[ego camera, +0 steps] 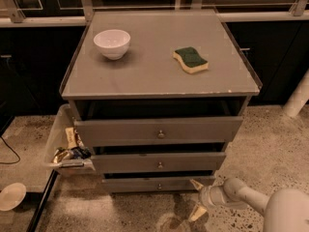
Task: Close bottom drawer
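Note:
The grey cabinet (159,79) has three drawers. The bottom drawer (145,185), the slimmest front with a small round knob (160,186), sits pushed in, only slightly proud of the frame. The top drawer (159,130) and middle drawer (159,162) stand a little way out. My gripper (197,199) is low at the right, just beside the bottom drawer's right end, with its two pale fingers (197,184) spread apart and nothing between them.
A white bowl (112,43) and a green-and-yellow sponge (191,60) lie on the cabinet top. A clear bin of snacks (65,146) hangs at the cabinet's left side. A white plate (10,196) lies on the floor at left. A white post (297,98) stands at right.

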`<state>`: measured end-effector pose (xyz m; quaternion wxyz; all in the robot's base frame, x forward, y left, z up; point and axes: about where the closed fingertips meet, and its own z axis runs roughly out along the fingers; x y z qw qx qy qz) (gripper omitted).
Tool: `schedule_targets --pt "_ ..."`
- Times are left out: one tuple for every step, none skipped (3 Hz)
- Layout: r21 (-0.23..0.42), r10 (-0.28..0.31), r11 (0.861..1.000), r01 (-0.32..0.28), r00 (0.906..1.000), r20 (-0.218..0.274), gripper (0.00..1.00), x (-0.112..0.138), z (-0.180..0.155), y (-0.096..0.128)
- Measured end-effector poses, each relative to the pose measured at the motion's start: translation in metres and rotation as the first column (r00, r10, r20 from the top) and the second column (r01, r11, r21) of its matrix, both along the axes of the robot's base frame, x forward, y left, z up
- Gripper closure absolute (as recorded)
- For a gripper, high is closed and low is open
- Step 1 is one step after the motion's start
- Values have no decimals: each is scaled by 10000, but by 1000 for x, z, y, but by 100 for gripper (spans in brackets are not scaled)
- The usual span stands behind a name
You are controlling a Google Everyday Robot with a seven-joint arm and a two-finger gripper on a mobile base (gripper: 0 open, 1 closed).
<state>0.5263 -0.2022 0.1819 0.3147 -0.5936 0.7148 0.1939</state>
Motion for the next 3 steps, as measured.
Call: schedule_targets --pt "-331 -207 9992 220 9990 385 0 -20 18 -17" --pt "-878 -503 9944 584 9945 916 0 -60 47 -43" --pt "-1546 -546 9848 791 9861 1570 0 -92 86 -58"
